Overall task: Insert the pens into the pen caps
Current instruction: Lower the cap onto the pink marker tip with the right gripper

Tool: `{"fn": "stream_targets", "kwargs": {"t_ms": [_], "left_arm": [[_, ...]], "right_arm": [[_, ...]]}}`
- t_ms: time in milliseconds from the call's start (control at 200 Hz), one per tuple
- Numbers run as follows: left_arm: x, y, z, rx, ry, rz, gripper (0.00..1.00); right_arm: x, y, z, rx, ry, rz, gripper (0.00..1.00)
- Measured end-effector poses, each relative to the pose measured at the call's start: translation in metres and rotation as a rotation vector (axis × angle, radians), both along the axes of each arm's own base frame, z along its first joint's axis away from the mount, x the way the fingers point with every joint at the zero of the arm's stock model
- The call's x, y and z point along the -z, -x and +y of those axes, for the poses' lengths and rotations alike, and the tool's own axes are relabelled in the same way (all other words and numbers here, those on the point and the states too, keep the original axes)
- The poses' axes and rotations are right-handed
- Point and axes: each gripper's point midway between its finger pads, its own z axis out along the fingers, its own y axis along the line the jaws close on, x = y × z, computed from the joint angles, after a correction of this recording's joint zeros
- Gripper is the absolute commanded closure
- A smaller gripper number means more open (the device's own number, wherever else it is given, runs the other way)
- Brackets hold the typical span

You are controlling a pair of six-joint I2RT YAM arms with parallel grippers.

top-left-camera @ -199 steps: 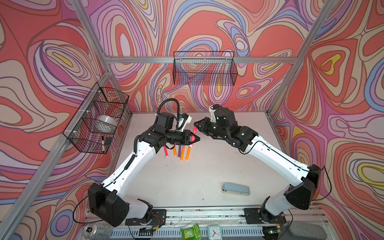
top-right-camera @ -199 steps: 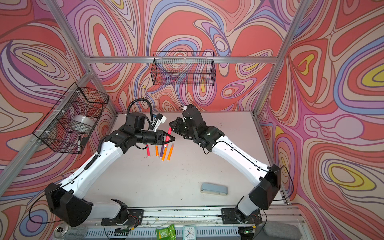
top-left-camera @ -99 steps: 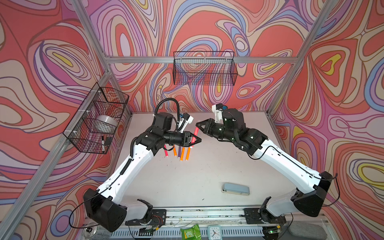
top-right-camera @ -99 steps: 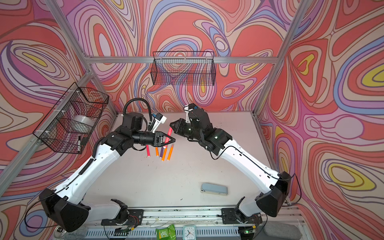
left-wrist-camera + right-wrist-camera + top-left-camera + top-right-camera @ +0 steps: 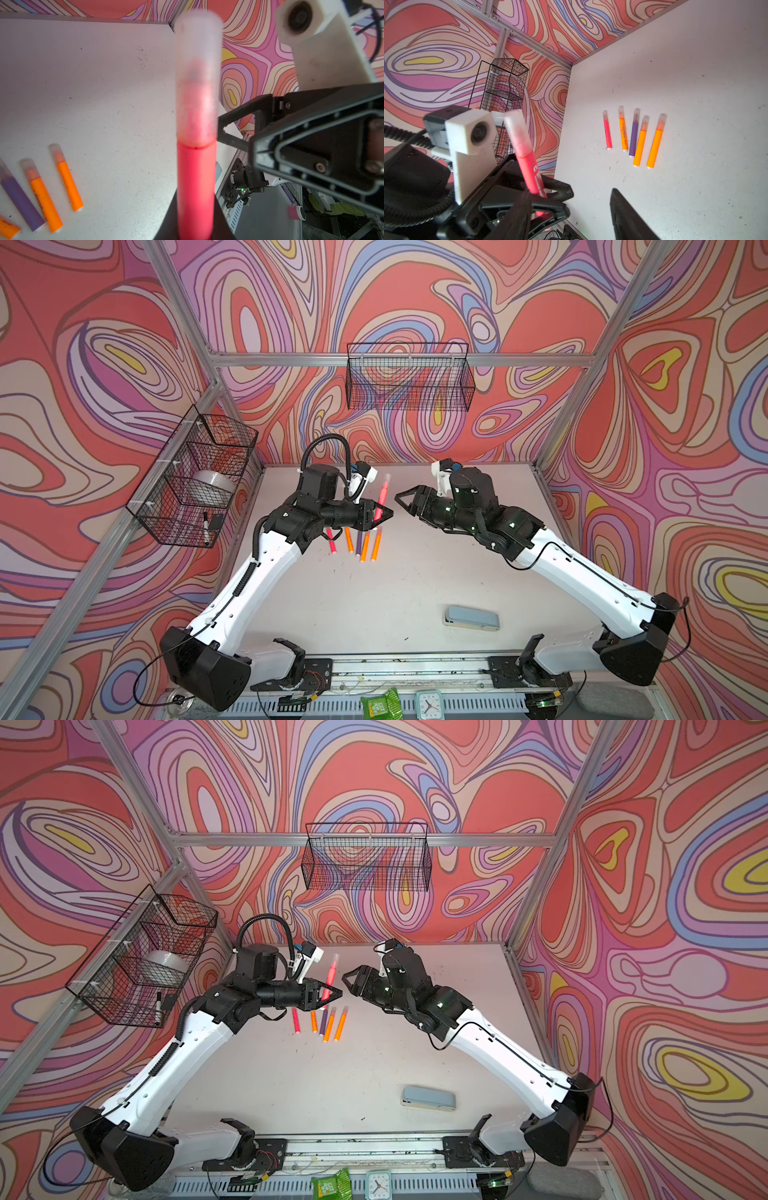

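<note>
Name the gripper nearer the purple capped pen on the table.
Left. The left gripper, gripping a neon pink pen, hovers by the purple pen; the right gripper hangs open farther off to the right.

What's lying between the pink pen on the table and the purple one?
An orange pen lies between the pink pen and the purple pen, side by side with them. The right wrist view shows it best.

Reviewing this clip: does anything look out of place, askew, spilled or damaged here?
Nothing stands out. The left hand holds a pink pen roughly upright, its cap seated straight. Five capped pens lie side by side on the table, the stapler sits apart near the front, and the right hand is open and empty.
</note>
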Motion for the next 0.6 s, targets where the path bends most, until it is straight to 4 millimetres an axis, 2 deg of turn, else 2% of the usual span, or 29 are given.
{"fn": "stream_targets", "kwargs": {"t_ms": [165, 285, 335, 421, 601], "left_arm": [[0.007, 0.000, 0.008, -0.022, -0.073, -0.029, 1.00], [0.009, 0.004, 0.013, -0.026, -0.131, -0.065, 1.00], [0.009, 0.007, 0.013, -0.023, -0.150, -0.080, 1.00], [0.009, 0.010, 0.012, -0.015, -0.175, -0.099, 1.00], [0.012, 0.010, 0.014, -0.015, -0.208, -0.114, 1.00]], "right_arm": [[-0.031, -0.014, -0.004, 0.048, -0.071, -0.041, 0.45], [-0.062, -0.027, 0.005, 0.058, -0.126, -0.085, 0.47], [-0.068, -0.032, 0.009, 0.057, -0.138, -0.094, 0.48], [-0.067, -0.038, 0.016, 0.057, -0.140, -0.086, 0.53], [-0.038, -0.050, 0.032, 0.042, -0.111, -0.025, 0.61]]}}
